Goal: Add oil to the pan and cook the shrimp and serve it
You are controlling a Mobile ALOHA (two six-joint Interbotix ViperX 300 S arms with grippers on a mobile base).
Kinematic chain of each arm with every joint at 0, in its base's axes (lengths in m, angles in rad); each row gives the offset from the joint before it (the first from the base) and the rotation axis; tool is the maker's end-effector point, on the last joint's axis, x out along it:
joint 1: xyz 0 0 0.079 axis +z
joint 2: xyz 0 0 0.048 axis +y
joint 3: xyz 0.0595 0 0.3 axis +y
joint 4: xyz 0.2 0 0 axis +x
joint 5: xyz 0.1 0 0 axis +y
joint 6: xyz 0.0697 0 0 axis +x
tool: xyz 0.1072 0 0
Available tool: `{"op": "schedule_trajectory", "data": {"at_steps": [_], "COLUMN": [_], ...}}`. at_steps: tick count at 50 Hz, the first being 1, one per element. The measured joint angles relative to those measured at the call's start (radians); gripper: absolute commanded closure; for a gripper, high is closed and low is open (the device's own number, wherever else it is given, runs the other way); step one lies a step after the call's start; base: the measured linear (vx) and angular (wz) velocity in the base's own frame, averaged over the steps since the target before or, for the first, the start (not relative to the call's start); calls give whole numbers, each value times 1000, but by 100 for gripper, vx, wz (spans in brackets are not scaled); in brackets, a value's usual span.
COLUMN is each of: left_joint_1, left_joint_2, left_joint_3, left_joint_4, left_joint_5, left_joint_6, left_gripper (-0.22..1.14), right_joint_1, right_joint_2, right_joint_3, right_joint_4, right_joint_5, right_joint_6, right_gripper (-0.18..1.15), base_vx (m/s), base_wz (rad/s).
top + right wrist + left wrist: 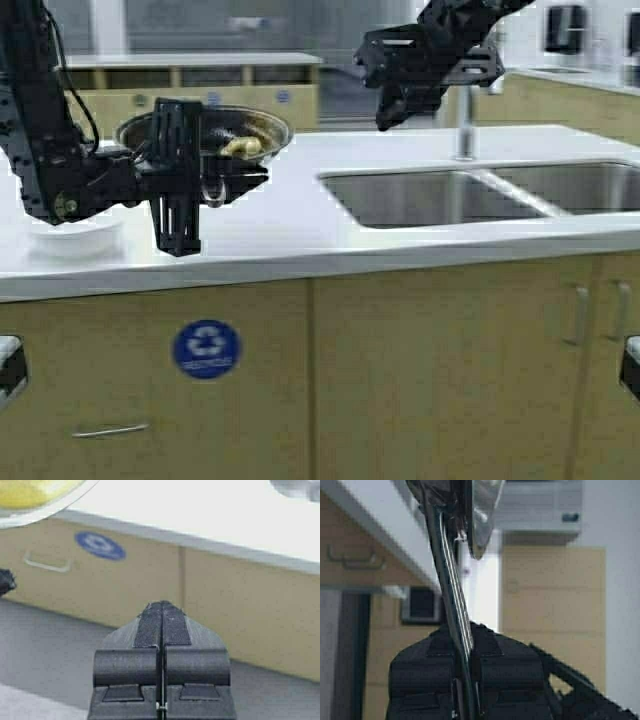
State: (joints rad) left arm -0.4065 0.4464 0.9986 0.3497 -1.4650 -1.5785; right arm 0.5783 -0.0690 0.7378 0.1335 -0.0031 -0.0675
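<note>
The black left gripper (178,190) stands in front of the round shiny steel pan (262,128), hiding the near-left part of its rim and its handle in the high view. In the left wrist view the pan (482,515) is cut off by the picture's top edge, so only a slice of its underside and its thin metal handle show. The small pale yellowish shrimp (241,147) is too small to make out its shape. A shallow white bowl (75,237) sits partly hidden behind the left arm.

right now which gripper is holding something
The left gripper: its jaws clamp the pan handle, holding it above the counter with the shrimp inside. The right gripper is shut on nothing, raised near the faucet.
</note>
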Motion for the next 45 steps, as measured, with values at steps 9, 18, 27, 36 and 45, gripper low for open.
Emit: {"op": "schedule_trajectory", "data": {"at_steps": [9, 18, 27, 36, 45], "left_joint_1": [6, 3, 3, 5, 5], "left_joint_2": [-35, -104, -176, -236, -252], "left_joint_3": [0, 2, 8, 8, 8], "left_joint_4": [-3, -17, -28, -34, -35], "left_joint_5": [2, 43, 137, 245, 354], "left_joint_6": [0, -17, -21, -21, -21], "left_gripper": [88, 88, 88, 88, 88], "right_joint_1": [5, 2, 2, 2, 3], "right_joint_2": [-3, -8, -8, -8, -8], "right_joint_3": [6, 6, 5, 6, 6], "right_joint_4": [0, 0, 2, 2, 2], "right_joint_5": [2, 0, 0, 0, 0], "right_joint_6": [-2, 0, 3, 20, 28], "right_gripper": [92, 92, 92, 92, 92], "base_vx": [6, 4, 4, 4, 3], "base_wz": [31, 26, 24, 24, 20]}}
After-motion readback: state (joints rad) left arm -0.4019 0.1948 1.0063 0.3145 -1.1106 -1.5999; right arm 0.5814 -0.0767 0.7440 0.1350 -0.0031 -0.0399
